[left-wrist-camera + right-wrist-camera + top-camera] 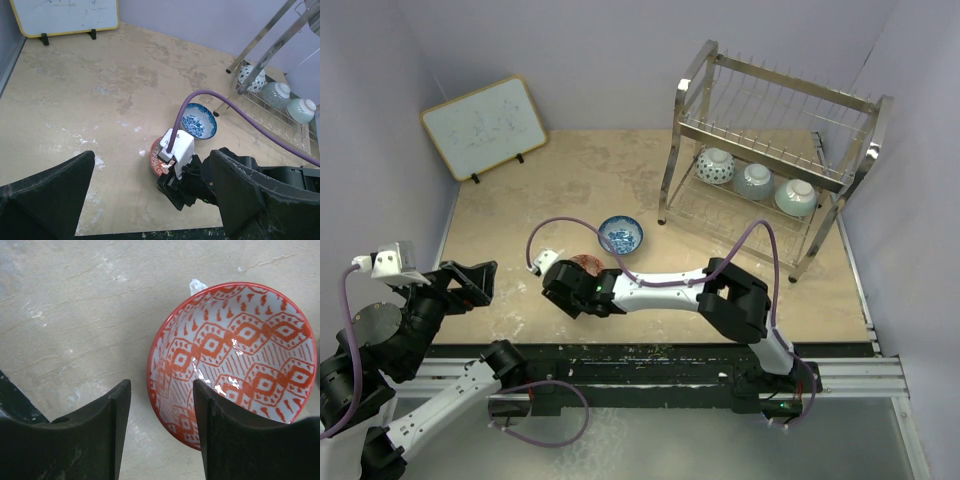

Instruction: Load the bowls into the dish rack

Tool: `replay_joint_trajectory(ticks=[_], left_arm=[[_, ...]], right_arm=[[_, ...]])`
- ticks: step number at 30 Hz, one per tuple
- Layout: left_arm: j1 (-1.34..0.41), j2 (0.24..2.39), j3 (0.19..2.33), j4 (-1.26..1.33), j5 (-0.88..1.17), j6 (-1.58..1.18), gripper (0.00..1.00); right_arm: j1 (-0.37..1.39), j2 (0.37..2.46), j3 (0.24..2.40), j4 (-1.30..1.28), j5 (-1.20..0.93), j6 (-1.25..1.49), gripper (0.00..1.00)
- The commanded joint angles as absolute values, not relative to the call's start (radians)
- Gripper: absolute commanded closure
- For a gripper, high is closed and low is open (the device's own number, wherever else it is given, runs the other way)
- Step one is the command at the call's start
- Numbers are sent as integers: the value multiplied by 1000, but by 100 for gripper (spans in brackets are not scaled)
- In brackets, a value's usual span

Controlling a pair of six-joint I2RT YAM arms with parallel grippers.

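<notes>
The red-orange patterned bowl sits upright on the table, seen too in the left wrist view and from above. My right gripper is open and straddles its near rim: one finger is outside, clear of the wall, and the other is over the inside. A blue-and-white bowl stands just beyond. The dish rack holds three bowls on its lower tier: a blue-and-white one, a pale grey one and a mint one. My left gripper hangs open and empty at the left.
A framed whiteboard leans at the back left. The right arm's purple cable loops over the table near the blue bowl. Walls close in the table on the left, back and right.
</notes>
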State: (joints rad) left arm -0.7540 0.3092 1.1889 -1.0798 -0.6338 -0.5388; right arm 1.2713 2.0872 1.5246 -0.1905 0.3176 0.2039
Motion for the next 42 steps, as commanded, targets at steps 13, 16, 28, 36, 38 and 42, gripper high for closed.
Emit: replay_joint_trajectory(ticks=[13,16,28,36,38,42], left_arm=[[-757,293,1193,-1074,-648,-543,1],[-758,294,1193,-1076,-650,-544,1],[-758,296,1194,-1077,-650,-549,1],[-758,307,1192,-1065,-646,-545,1],[-758,310,1192,-1063,-646,-543,1],[-757,314,1192,-1059,-646,-540,1]], right_arm=[[1270,2090,1565,-186,359,166,86],[1270,2030,1521,-124,303,188,100],[1256,1737,1349,71,83,310,100],[1081,1547,1126,239,-92,439,100],[1030,1505,1075,298,-163,475,100],[942,1420,962,370,-251,531,100]])
